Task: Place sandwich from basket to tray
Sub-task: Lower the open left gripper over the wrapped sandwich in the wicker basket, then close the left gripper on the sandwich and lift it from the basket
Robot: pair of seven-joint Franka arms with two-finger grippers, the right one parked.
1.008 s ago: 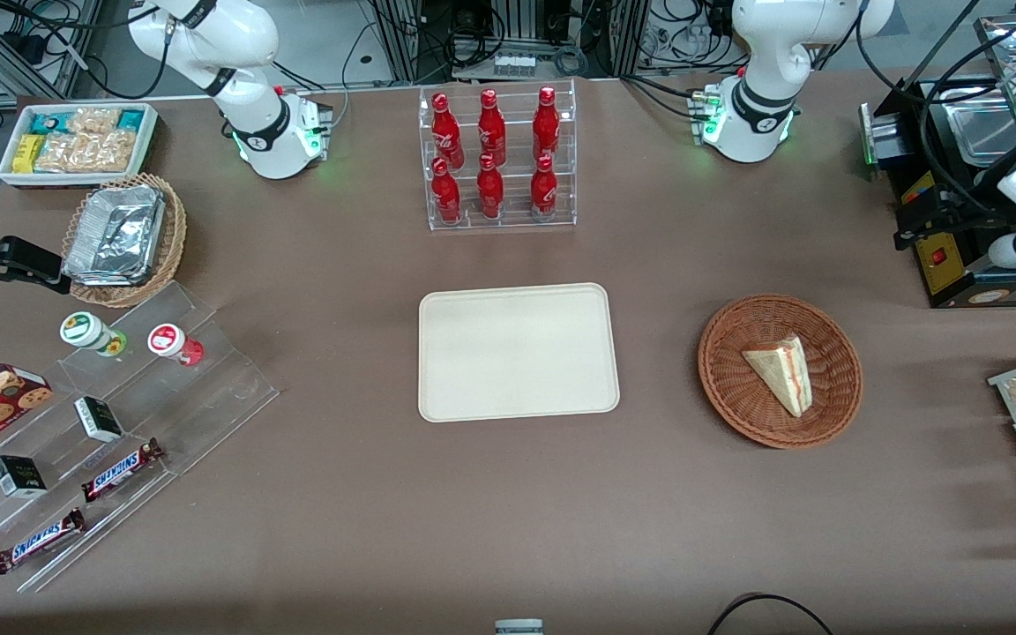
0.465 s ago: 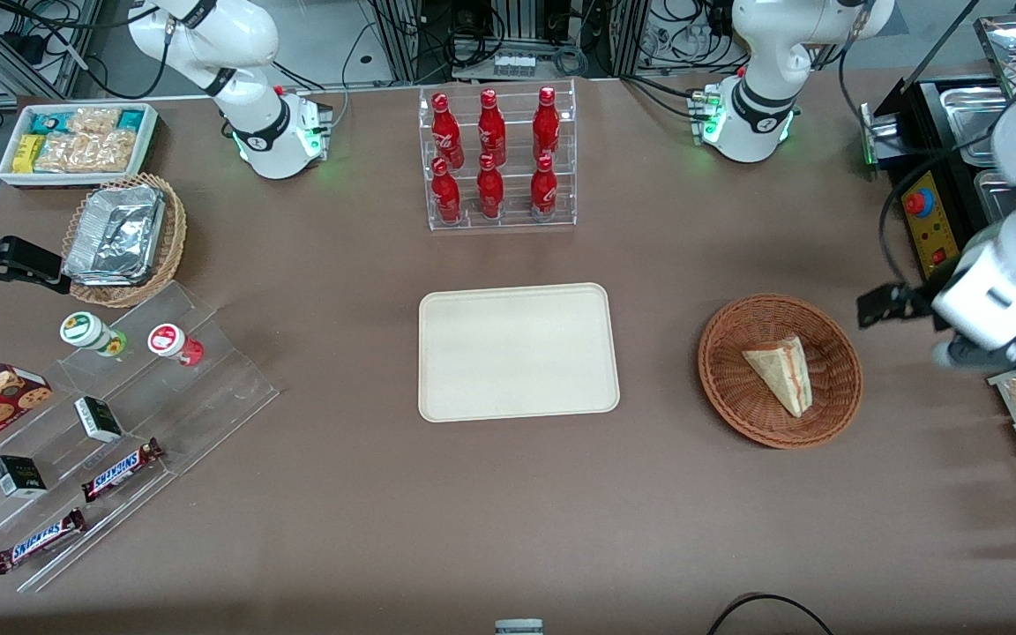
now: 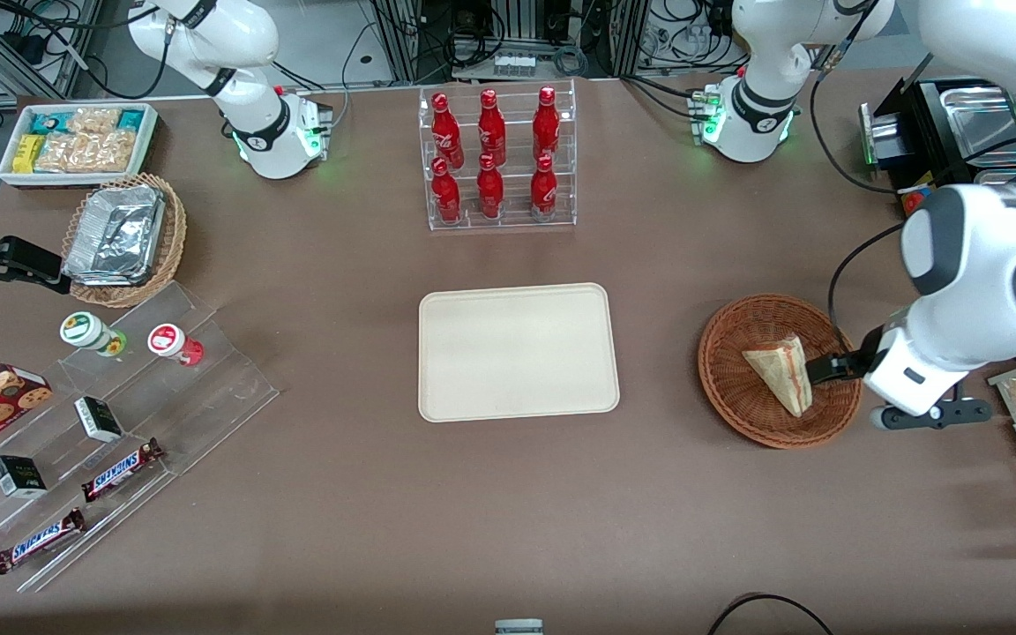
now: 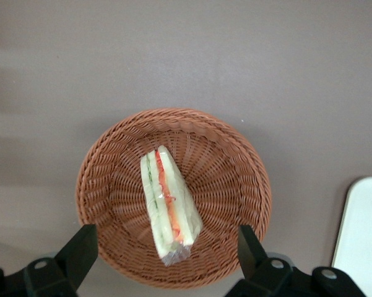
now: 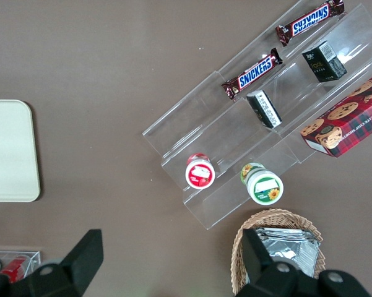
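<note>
Brown tabletop carries the basket [image 4: 173, 198], with the spread-fingered gripper [image 4: 167, 253] hovering above its sandwich [image 4: 170, 204], poised to straddle the wedge.

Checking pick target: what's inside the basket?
One sandwich lies in the basket, filling edge up, nothing else visible. What is under it is covered. The pincer hovers open above the basket, not touching. The tray holds nothing.
</note>
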